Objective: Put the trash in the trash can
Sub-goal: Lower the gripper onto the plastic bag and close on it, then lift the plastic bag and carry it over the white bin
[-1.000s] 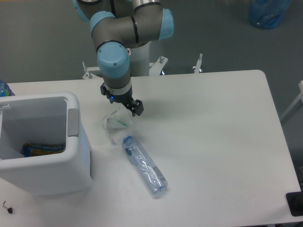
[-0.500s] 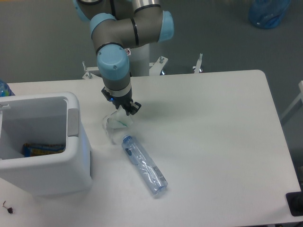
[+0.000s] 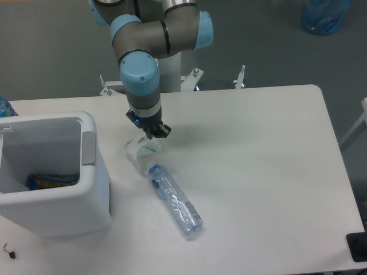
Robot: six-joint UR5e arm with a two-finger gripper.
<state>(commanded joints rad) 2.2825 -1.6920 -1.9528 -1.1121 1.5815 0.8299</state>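
clear plastic cup (image 3: 139, 153) under gripper (image 3: 152, 134), beside bottle (image 3: 174, 198).

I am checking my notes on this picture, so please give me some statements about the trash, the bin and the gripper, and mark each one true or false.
1. The bottle lies on its side on the table. True.
2. The crumpled plastic cup is already inside the trash can. False: it sits on the table, right of the can, just below the gripper.
3. The trash can is empty. False: a colourful wrapper lies at its bottom.
4. The gripper is over the cup, not over the bottle. True.
5. The bottle's blue cap points toward the cup. True.
6. The bottle stands upright beside the can. False: it lies flat, apart from the can.
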